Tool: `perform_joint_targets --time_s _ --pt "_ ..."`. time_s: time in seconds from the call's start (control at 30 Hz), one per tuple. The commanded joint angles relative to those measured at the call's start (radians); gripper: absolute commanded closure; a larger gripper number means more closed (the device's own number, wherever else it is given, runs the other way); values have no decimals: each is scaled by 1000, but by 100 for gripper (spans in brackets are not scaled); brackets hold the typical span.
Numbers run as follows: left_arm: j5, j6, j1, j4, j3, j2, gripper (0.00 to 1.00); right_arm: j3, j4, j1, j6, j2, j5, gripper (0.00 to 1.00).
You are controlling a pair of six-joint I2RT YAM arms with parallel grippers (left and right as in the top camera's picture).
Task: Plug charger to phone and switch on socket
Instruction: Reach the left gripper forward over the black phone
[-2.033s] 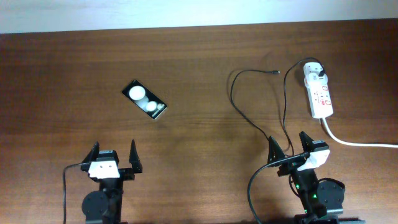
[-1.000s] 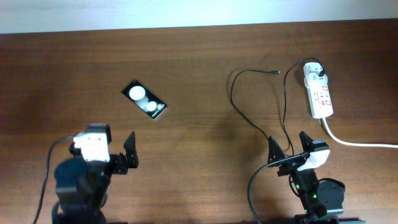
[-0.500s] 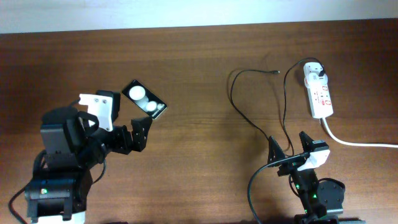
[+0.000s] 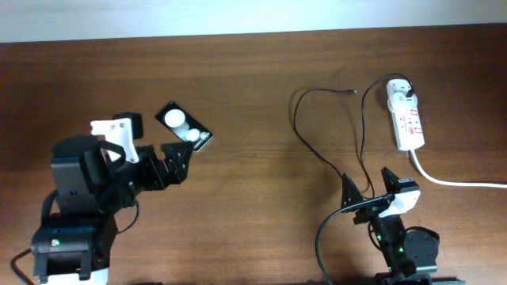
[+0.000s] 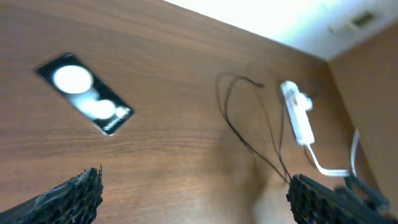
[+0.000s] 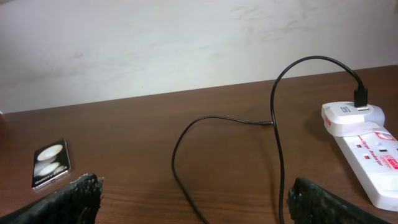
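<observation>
Overhead, table (image 4: pixel 253 71): brown wood, with a pale wall along the far edge.
Overhead, phone (image 4: pixel 184 127): lies flat and slanted in the left half, nearer the far edge than the near one, two white blobs facing up.
Overhead, left gripper (image 4: pixel 161 136): fingers spread wide with nothing between them, just beside the phone on its near-left side. No fingertip touches it.
Overhead, socket (image 4: pixel 408 123): lies lengthwise toward the far right corner. Its thick white cord (image 4: pixel 451 182) runs off the right edge.
Overhead, charger (image 4: pixel 295 119): the white plug head sits in the far end of the socket. The black cable loops left, and two strands run toward the near edge, in between the right fingers. The connector tip lies loose on the wood left of the socket, well apart from the phone.
Overhead, right gripper (image 4: pixel 367 184): by the near edge in the right half, fingers parted, clamping nothing.
Left wrist, left gripper (image 5: pixel 194 183): released, both fingers low in a blurred picture.
Left wrist, phone (image 5: pixel 84 102): ahead and to the left, apart from the fingers.
Left wrist, socket (image 5: pixel 297 115): far to the right, with the charger (image 5: pixel 239 124) looping beside it.
Right wrist, right gripper (image 6: pixel 196 186): spread wide, empty.
Right wrist, charger (image 6: pixel 273 137): arcs up from the plug head and drops between the fingers.
Right wrist, socket (image 6: pixel 367 155): at the right, switch positions too small to tell.
Right wrist, phone (image 6: pixel 50 163): far left.
</observation>
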State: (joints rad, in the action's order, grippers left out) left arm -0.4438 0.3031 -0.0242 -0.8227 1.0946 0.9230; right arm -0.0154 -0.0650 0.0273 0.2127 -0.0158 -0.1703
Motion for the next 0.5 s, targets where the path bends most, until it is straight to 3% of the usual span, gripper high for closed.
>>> perform_joint_targets --time_s 0.0,0.23,0.47 --pt "170 122 4 -5 88 38 1 10 2 5 1 10 2 1" --pt "262 179 7 -92 327 276 0 10 2 5 2 10 2 1" --pt "522 245 138 -228 628 563 1 10 2 5 1 10 2 1"
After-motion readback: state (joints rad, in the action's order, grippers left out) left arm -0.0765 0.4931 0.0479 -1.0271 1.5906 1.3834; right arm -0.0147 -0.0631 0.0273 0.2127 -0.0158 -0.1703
